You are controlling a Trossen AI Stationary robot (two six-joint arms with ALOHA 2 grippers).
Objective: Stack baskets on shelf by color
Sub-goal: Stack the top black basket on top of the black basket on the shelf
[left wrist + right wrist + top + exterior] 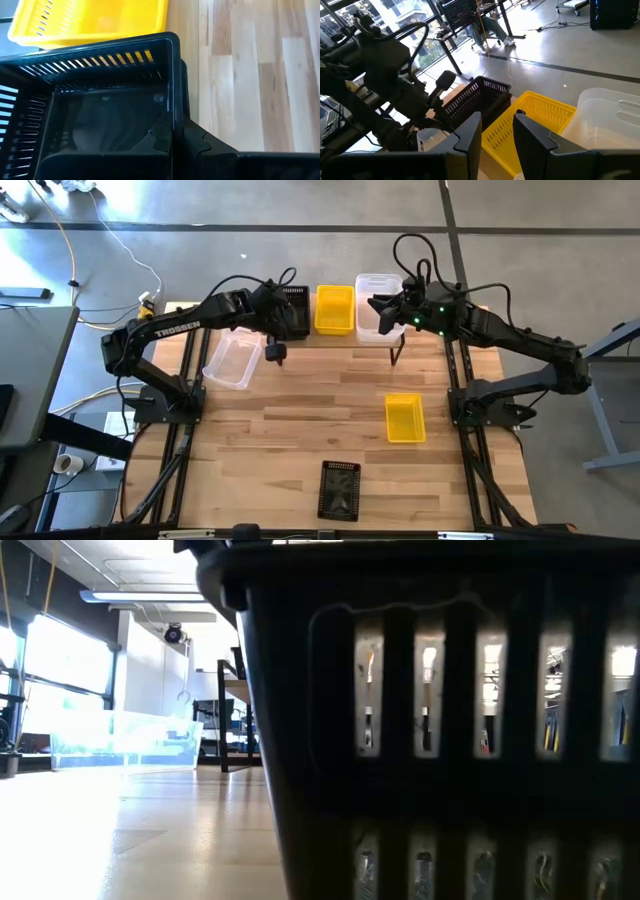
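left gripper (172, 137) clamping black basket (100, 100) (on shelf)

**Around the worktop: floor, cables and room**

The wooden worktop (300, 430) sits on a grey concrete floor (200, 240) crossed by a dark seam line (150, 226). A yellow cable (62, 225) and a white cable (125, 245) trail across the floor past the worktop's far-left corner. A grey desk (30, 370) stands off the left edge, and a roll of tape (64, 464) lies on the floor near the near-left corner. In the room beyond, a bright window (55, 670) fills one wall, and a person's legs (492, 27) show under a dark table (470, 10).
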